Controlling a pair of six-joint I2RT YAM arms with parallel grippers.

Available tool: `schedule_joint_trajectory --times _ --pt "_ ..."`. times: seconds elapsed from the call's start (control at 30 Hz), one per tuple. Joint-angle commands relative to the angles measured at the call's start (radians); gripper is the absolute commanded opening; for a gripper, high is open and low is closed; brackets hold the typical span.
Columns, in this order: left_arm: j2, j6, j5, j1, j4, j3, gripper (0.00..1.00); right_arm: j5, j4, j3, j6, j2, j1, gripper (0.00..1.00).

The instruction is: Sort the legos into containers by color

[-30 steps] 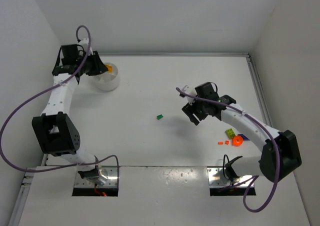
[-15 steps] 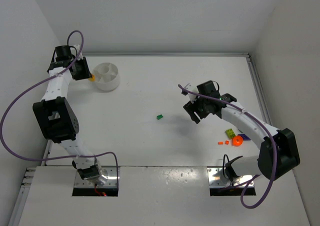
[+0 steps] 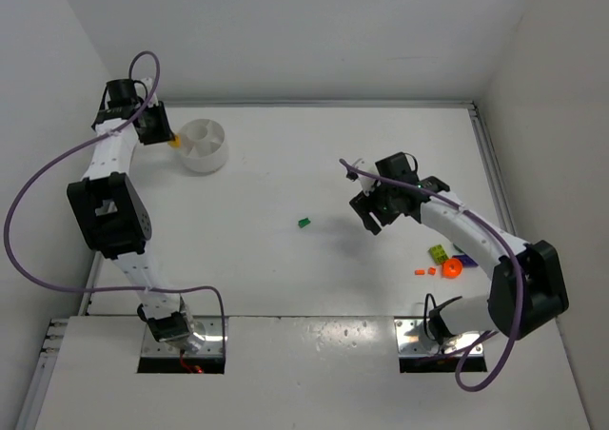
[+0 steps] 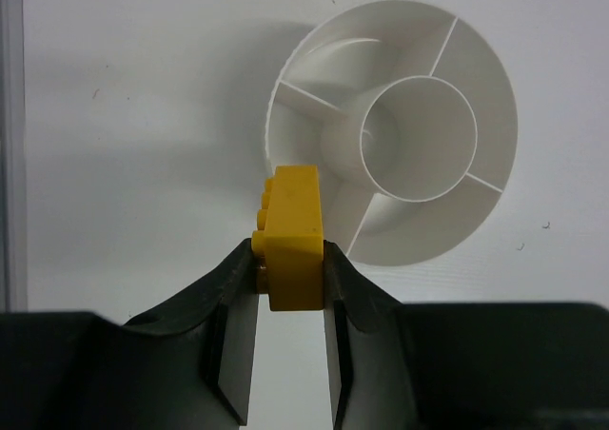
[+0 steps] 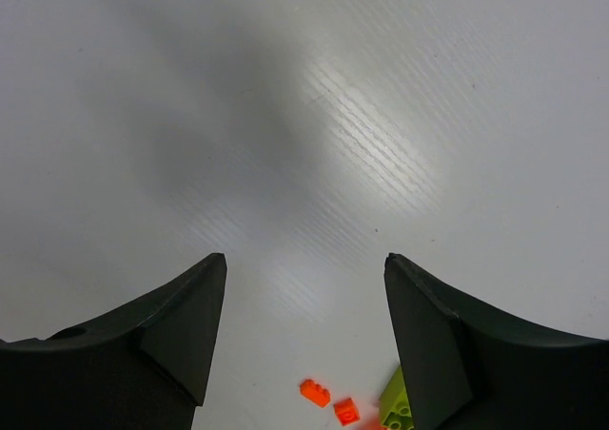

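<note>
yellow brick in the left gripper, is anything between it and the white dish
Nothing visible stands in the way. The left gripper holds the yellow brick right beside the outer rim of the dish. No other piece lies near that side, and the sections that show look empty.
</note>
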Motion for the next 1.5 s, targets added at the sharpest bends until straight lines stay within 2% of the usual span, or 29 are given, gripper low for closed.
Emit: schedule_joint_trajectory --times 0.0,0.5,0.63,0.8,0.87,1.17,1.4,1.47 --pt "0.016 -0.003 0.027 0.01 0.009 0.061 0.09 -0.016 0.016 0.048 0.015 0.012 -0.003 0.68" --pt "0.108 -0.022 0.061 0.01 0.0 0.115 0.11 -0.025 0.007 0.057 0.015 0.04 -0.003 0.68" --pt "0.128 -0.022 0.052 0.001 0.0 0.125 0.17 -0.025 0.007 0.057 0.015 0.04 -0.003 0.68" --pt "0.137 -0.022 0.042 -0.009 -0.009 0.136 0.32 -0.025 0.007 0.057 0.015 0.04 -0.003 0.68" --pt "0.147 -0.022 0.042 -0.009 -0.009 0.147 0.34 -0.025 0.007 0.057 0.015 0.04 -0.003 0.68" --pt "0.148 -0.062 0.11 -0.009 0.017 0.194 0.54 -0.025 0.007 0.038 0.015 0.04 -0.003 0.68" --pt "0.063 -0.071 0.119 -0.009 0.026 0.21 0.55 0.012 0.018 -0.001 0.025 -0.035 -0.025 0.68" --pt "-0.001 -0.037 0.154 -0.009 0.035 0.158 0.55 0.035 0.018 -0.035 0.025 -0.064 -0.037 0.68"
